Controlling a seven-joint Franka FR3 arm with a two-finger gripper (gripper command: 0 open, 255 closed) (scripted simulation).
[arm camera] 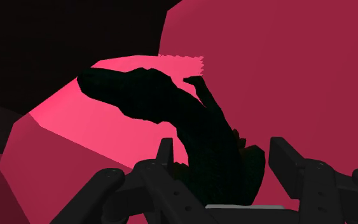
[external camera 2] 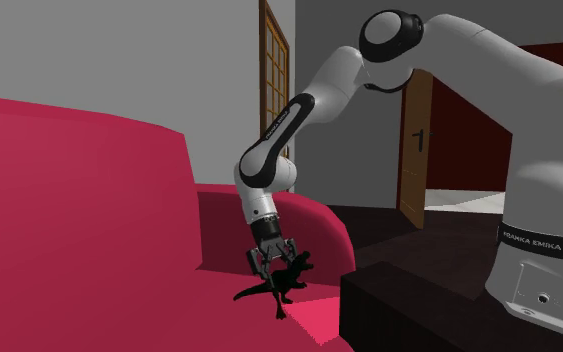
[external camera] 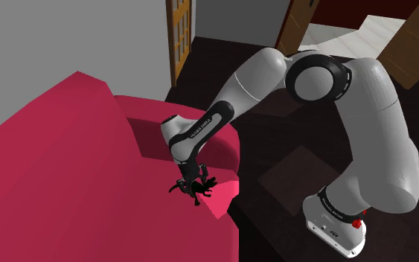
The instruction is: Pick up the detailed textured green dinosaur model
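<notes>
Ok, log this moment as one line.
phase: pre-grasp | gripper: open, astride dinosaur | dinosaur: dark, at red sofa seat's front corner

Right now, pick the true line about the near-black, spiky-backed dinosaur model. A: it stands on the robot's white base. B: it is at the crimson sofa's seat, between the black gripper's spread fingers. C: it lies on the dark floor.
B: the dinosaur shows between the open fingers of the gripper, with the crimson sofa seat under it.
</notes>
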